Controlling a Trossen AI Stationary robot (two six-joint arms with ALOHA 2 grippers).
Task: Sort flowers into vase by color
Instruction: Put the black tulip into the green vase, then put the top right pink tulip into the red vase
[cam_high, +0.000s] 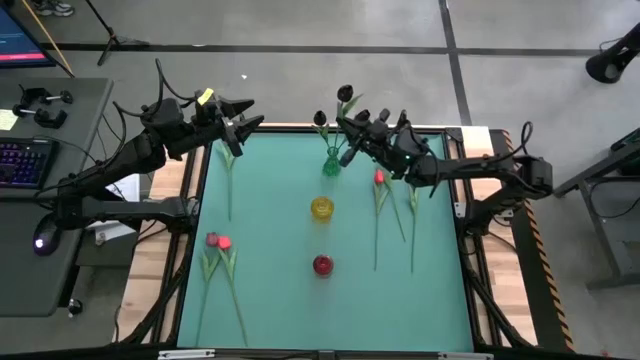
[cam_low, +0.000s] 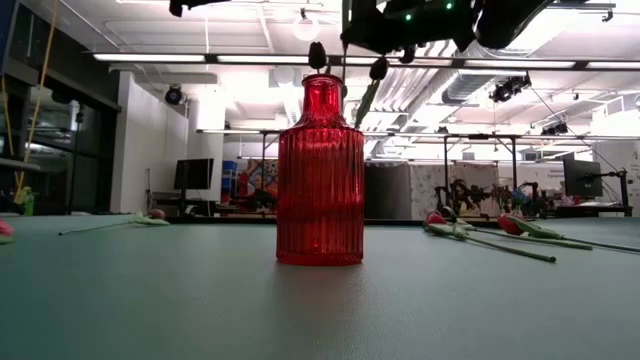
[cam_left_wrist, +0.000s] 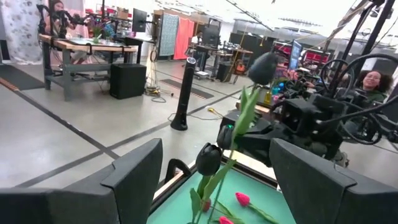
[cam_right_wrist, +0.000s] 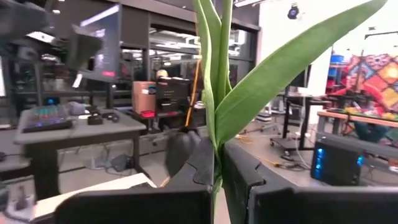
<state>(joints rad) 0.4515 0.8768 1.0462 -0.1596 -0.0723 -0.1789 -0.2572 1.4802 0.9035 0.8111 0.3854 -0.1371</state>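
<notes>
Red vase (cam_low: 320, 172) sits nearest the table-level camera, empty, well clear of both sets of fingers. Right gripper (cam_high: 352, 131) is up at the far edge, fingers clamped on the stem of a near-black tulip (cam_high: 345, 93), head standing above the fingers and stem hanging below them toward the green vase (cam_high: 331, 162), which already holds two dark tulips (cam_high: 320, 118). Left gripper (cam_high: 240, 118) hovers off to the far left corner, fingers apart, nothing between them. Risks as I see it: the pinch is on a thin stem with a leaf caught alongside, so the flower can swivel in the fingers and the stem tip miss the narrow neck; a sideways nudge could tip that light vase or knock the seated tulips out. Yellow vase (cam_high: 321, 208) is just beyond, next in line if the green one goes over. Loose red tulips (cam_high: 379, 178) lie below the right fingers, pink and red pair (cam_high: 218, 241) lies well away from the left fingers.
</notes>
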